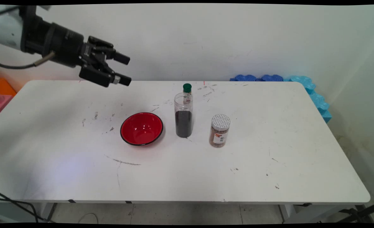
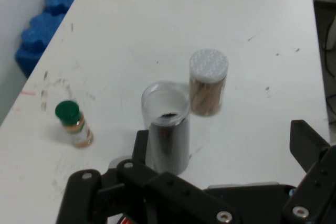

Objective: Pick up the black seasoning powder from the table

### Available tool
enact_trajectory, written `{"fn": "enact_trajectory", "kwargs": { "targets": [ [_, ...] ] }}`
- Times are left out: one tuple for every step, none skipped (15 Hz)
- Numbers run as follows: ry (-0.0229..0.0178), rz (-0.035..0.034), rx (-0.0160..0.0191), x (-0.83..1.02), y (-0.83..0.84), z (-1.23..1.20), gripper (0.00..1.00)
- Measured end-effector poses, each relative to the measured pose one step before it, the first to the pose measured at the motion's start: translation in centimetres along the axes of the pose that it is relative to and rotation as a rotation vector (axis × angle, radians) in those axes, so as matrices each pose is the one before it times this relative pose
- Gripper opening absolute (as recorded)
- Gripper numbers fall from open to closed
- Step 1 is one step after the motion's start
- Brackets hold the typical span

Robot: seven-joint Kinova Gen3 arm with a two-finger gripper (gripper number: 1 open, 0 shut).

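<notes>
Open-topped clear jar (image 1: 183,115) w/ dark grains, mid-frame, btwn red bowl (image 1: 141,128) & white-lidded jar (image 1: 220,130); gripper (image 1: 124,69) upper left, jaws apart, empty

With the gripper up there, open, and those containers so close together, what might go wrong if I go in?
1. The tall open jar has no lid and holds dark contents; a knock could spill them.
2. The gripper is open and wide; the white-lidded jar and red bowl flank the tall jar closely.
3. The green-capped bottle stands right behind, easily toppled.
</notes>
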Motion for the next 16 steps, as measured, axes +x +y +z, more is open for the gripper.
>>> {"fn": "enact_trajectory", "kwargs": {
  "targets": [
    [-0.01104,-0.00799,0.00281,-0.72,-0.325,0.393,1.0],
    [-0.01076,-0.00835,0.00236,-0.59,-0.253,0.381,1.0],
    [-0.01323,-0.0103,0.00168,-0.619,-0.267,0.473,1.0],
    [-0.00976,-0.00643,-0.00111,-0.33,-0.115,0.33,1.0],
    [-0.01399,-0.01001,-0.0007,-0.469,-0.163,0.478,1.0],
    [-0.00944,-0.00627,-0.00016,-0.29,-0.071,0.365,1.0],
    [-0.01294,-0.00964,0.00016,-0.39,-0.112,0.562,1.0],
    [-0.00843,-0.00605,0.0009,-0.237,-0.054,0.43,1.0],
    [-0.01191,-0.00899,0.00114,-0.323,-0.069,0.661,1.0],
    [-0.01348,-0.00957,0.00083,-0.304,-0.038,0.87,1.0],
    [-0.00999,-0.00703,0.00118,-0.202,-0.012,0.782,1.0],
    [-0.01041,-0.00642,0.00094,-0.139,0.006,0.956,1.0],
    [-0.00758,-0.00685,0.00146,-0.027,0.015,1.024,1.0],
    [-0.00532,-0.00805,0.00252,0.021,0.019,1.021,1.0],
    [-0.00383,-0.00617,0.00219,0.06,0.018,0.872,1.0],
    [-0.0041,-0.00687,0.00212,0.11,0.019,1.02,1.0]
  ]
}}
